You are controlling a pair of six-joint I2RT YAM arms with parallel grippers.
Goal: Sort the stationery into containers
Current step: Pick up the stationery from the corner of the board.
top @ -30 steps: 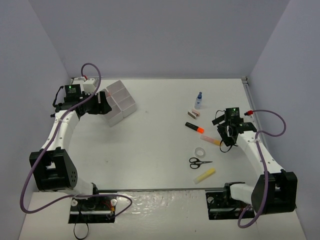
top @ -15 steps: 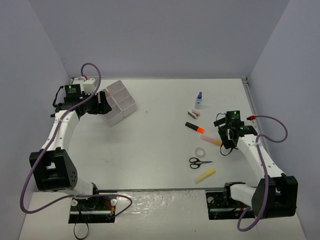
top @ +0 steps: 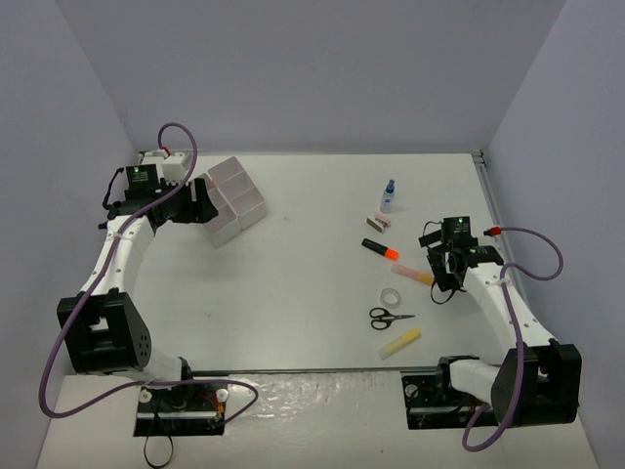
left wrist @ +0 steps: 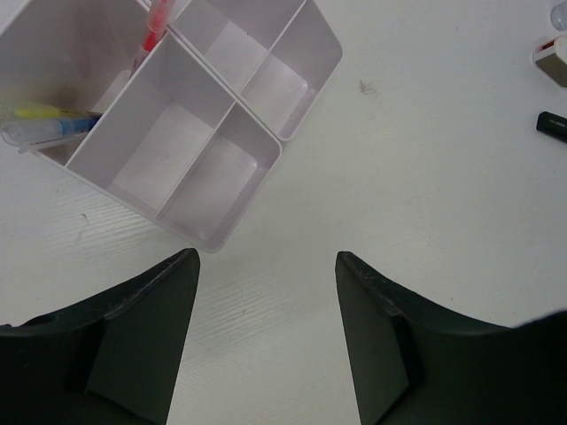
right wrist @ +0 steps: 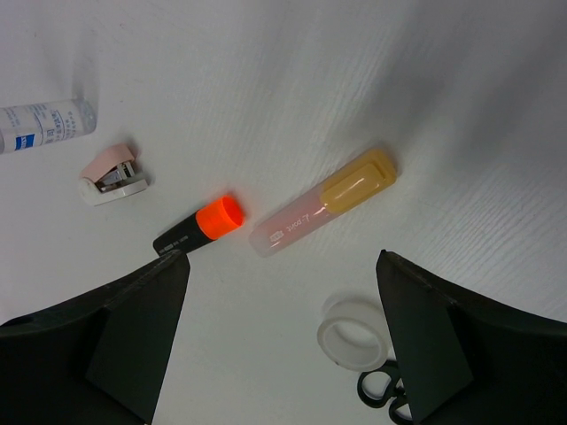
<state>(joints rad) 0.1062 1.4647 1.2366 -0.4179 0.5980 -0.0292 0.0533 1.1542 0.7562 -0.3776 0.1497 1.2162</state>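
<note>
**Left wrist view.** I see the left jaws spread wide with nothing between them. Their dark fingers (left wrist: 133, 345) hang above the white counter (left wrist: 416, 159), just beside one corner of the white plastic tray divided into square compartments (left wrist: 190, 142). A thin red pen, a thin yellow pen and a thin blue pen (left wrist: 44, 124) lie in the tray's compartments at the upper left. The frame edge cuts them off, so I cannot tell whether they share one compartment. The four compartments in full view hold nothing.

**Right wrist view.** The right jaws are likewise parted and empty, with their fingers (right wrist: 124, 345) above a cluster of loose stationery on the counter:
- A pale pink highlighter with a yellow cap (right wrist: 323, 202) lies between the fingers.
- An orange-capped black highlighter (right wrist: 197, 227) lies just beside it, apart from it.
- A white tape roll (right wrist: 353, 332) lies nearer the camera, with the black-handled scissors (right wrist: 385, 394) touching or almost touching it.
- A small pink-and-white stapler (right wrist: 111, 174) and a tiny labelled bottle (right wrist: 44, 124) lie at the far left.

**Top view.** The tray sits at the far left, well apart from the stationery on the right. A yellow highlighter (top: 400, 343) lies nearest the arm bases.
</note>
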